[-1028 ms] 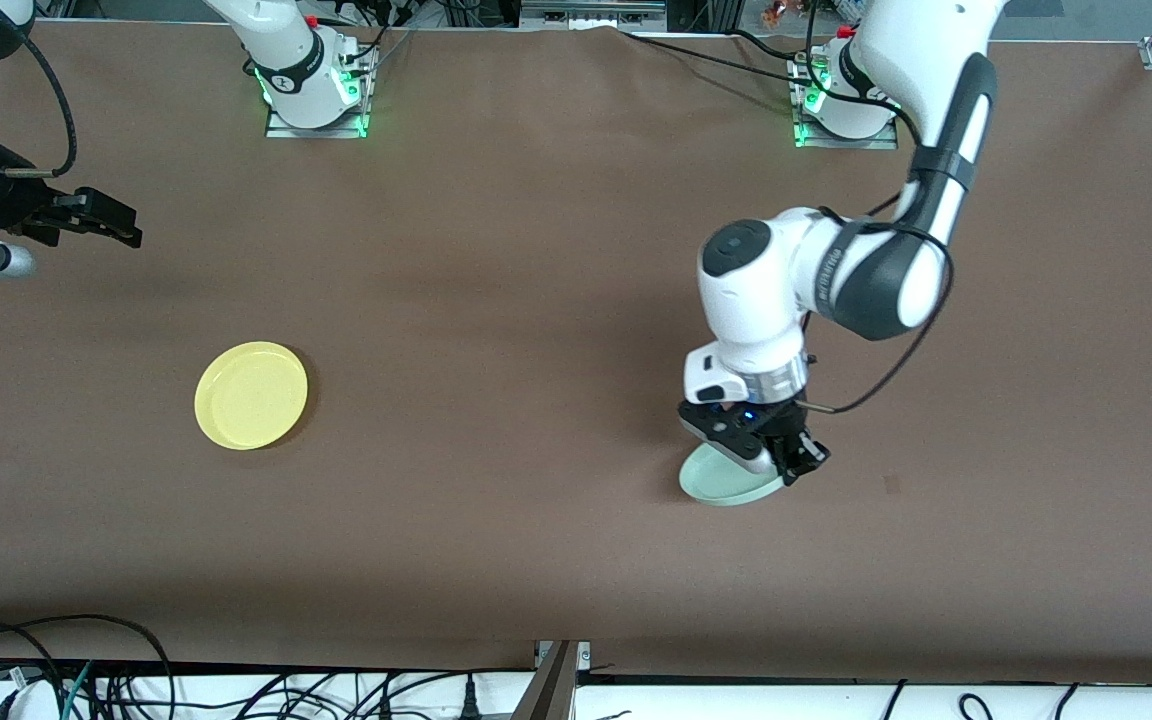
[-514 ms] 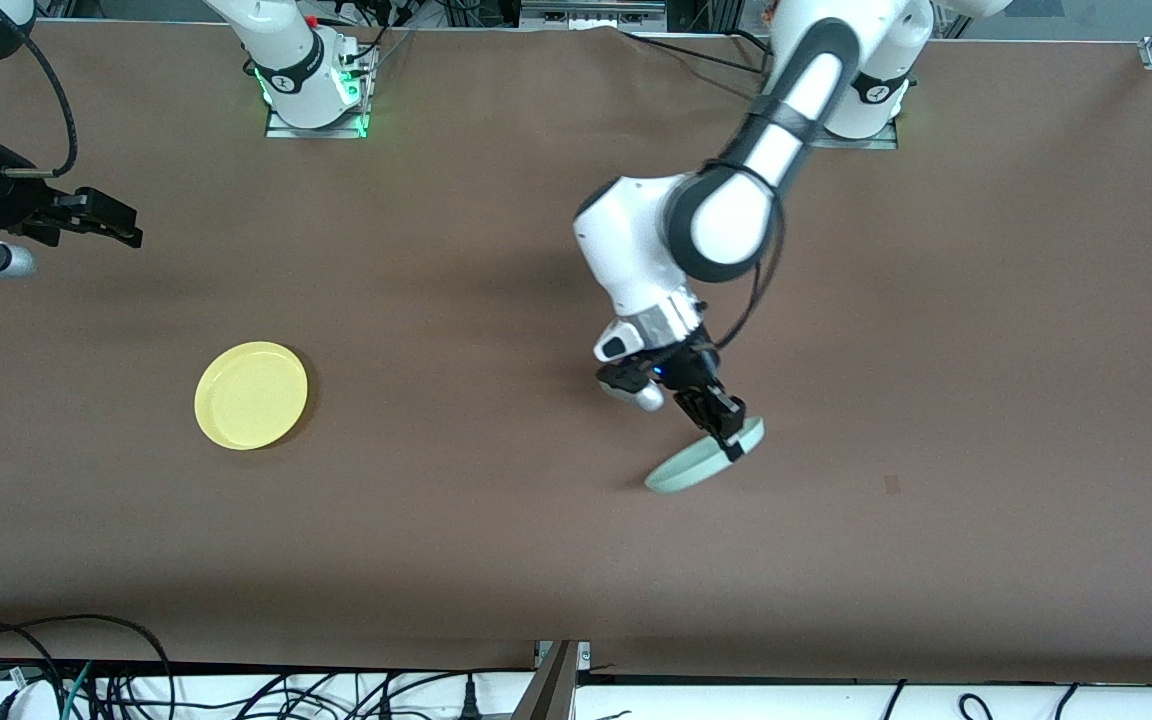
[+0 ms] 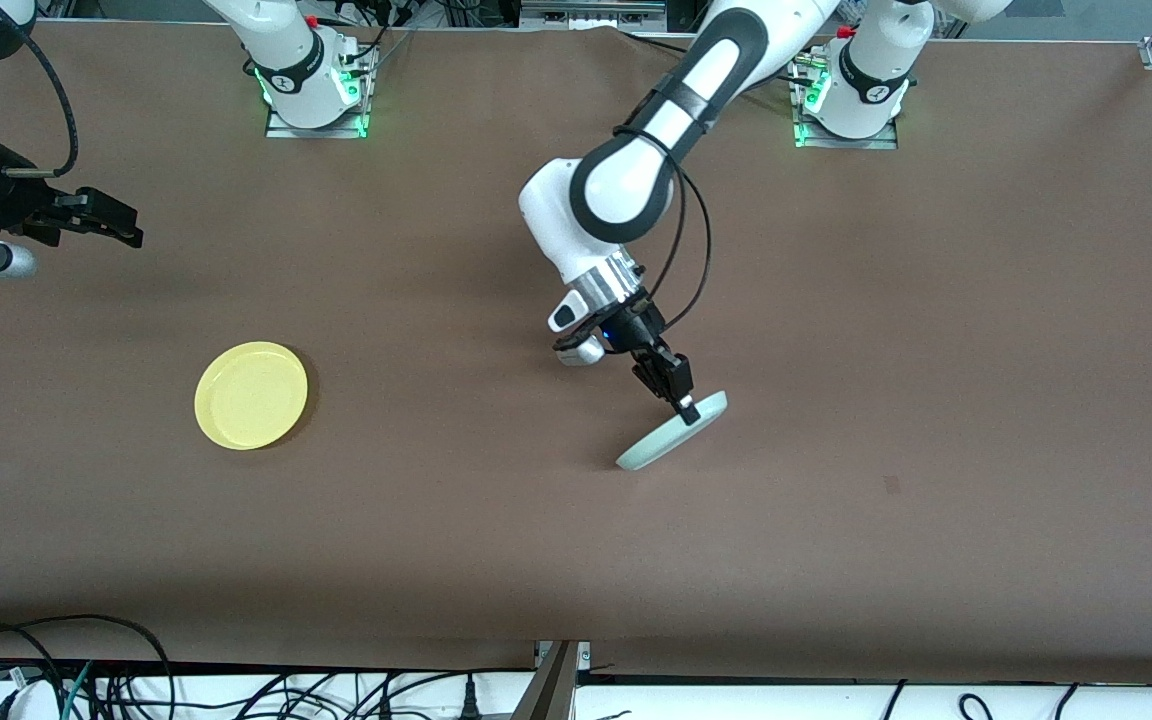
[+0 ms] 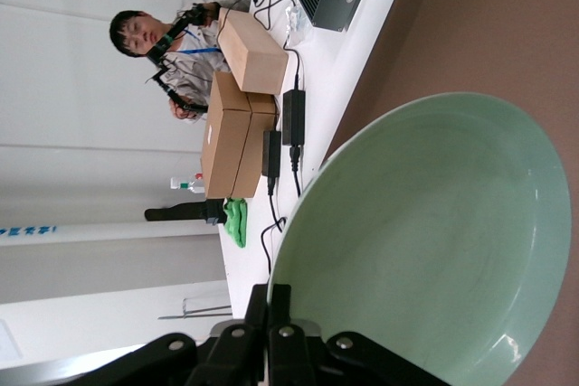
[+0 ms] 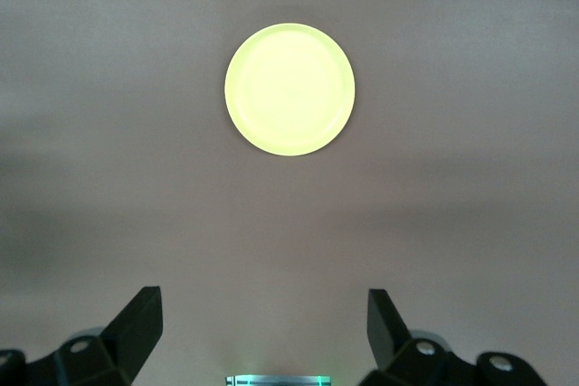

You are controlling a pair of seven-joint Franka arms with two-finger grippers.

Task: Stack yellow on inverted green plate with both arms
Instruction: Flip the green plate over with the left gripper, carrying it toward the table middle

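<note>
The right gripper [image 3: 126,228] waits with jaws spread, up over the table's right-arm end. The yellow plate [image 3: 251,395] lies flat, rim up, near it. At mid-table the left gripper [image 3: 684,402] pinches the pale green plate [image 3: 671,433] by its rim, tilted steeply.

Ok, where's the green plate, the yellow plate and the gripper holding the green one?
green plate [image 3: 658,443], front view, tilted underside.
yellow plate [image 3: 251,394], front view, flat middle.
left gripper [image 3: 685,407], front view, fingertips on the green plate's rim.

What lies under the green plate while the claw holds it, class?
Only bare brown table shows beneath the green plate, which the left claw grips by the rim and tilts steeply. The yellow plate lies apart, toward the right arm's end.
</note>
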